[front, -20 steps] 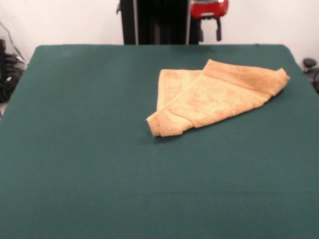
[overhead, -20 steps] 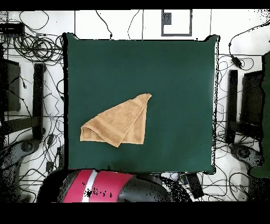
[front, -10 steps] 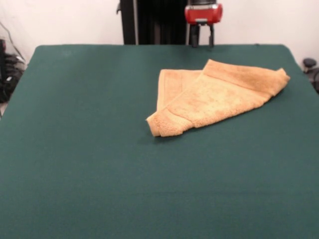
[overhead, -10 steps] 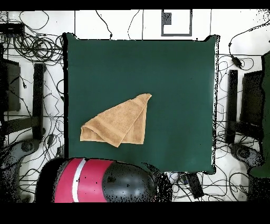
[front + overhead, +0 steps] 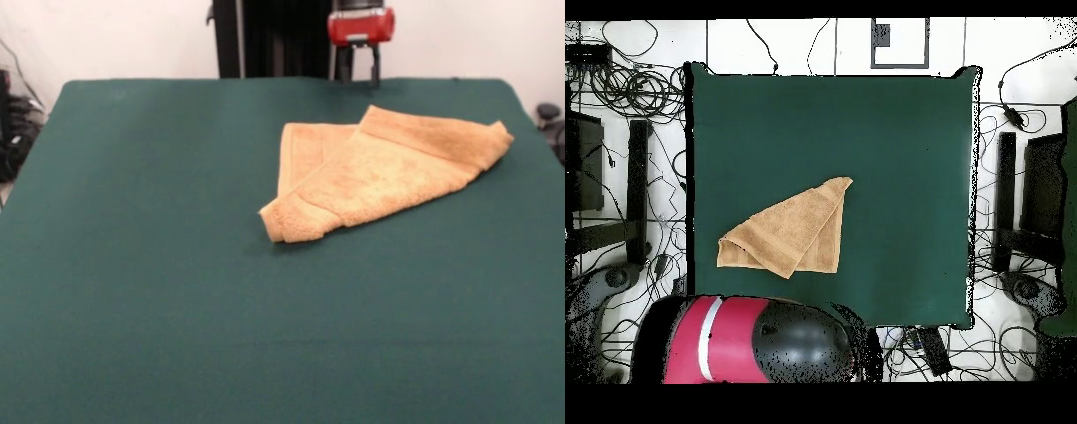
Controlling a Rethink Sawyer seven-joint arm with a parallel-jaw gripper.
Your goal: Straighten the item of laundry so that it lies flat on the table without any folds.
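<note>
Looking at the big green cloth-covered worktop, I see the small tan-orange fluffy towel lying on it, folded over itself into a pointy shape. In the front view it sits toward the far right part of the worktop. One rounded corner points toward the middle, and the wide end reaches near the right edge. A top layer lies slanted over a bottom layer, and a strip of the bottom layer peeks out on the left side. I can see a woven band along the far edge.

My red and black end effector hangs at the far edge of the worktop, down close to its surface, apart from the towel. Its two dark fingers are spread apart with nothing between them.

From overhead, the red and black arm covers the near edge of the worktop, just beside the towel.
</note>
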